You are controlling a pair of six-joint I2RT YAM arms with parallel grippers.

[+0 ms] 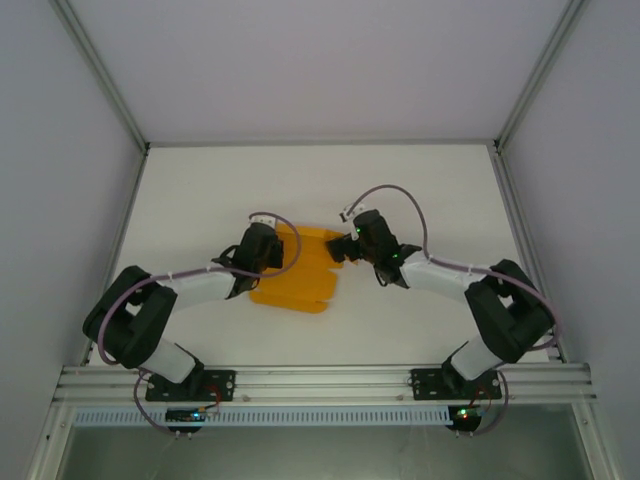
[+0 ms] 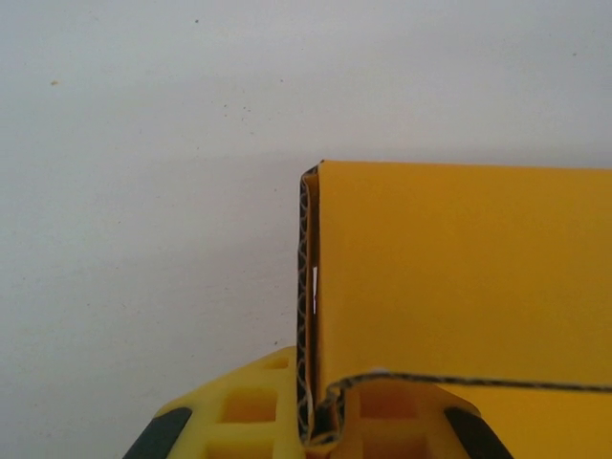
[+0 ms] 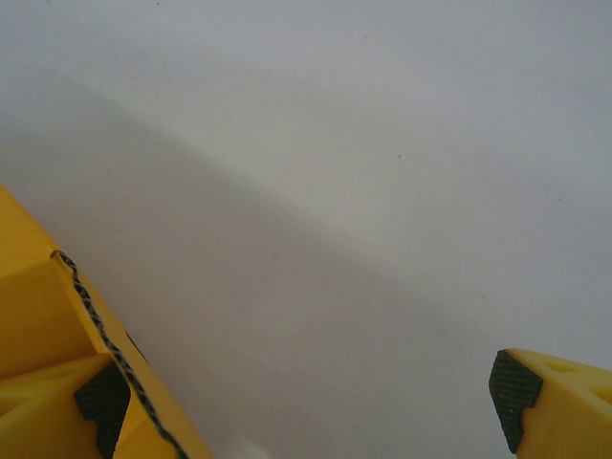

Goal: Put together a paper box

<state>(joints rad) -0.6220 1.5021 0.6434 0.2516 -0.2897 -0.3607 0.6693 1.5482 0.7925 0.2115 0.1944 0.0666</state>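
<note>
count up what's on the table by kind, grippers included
paper box: 1
grippers: 2 (left gripper, right gripper)
total: 3

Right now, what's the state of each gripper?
Left gripper: jaws shut on the paper box.
Right gripper: jaws wide open, gripping nothing.

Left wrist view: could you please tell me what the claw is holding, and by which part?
The left claw is shut on the box, pinching the doubled card at its folded edge.
</note>
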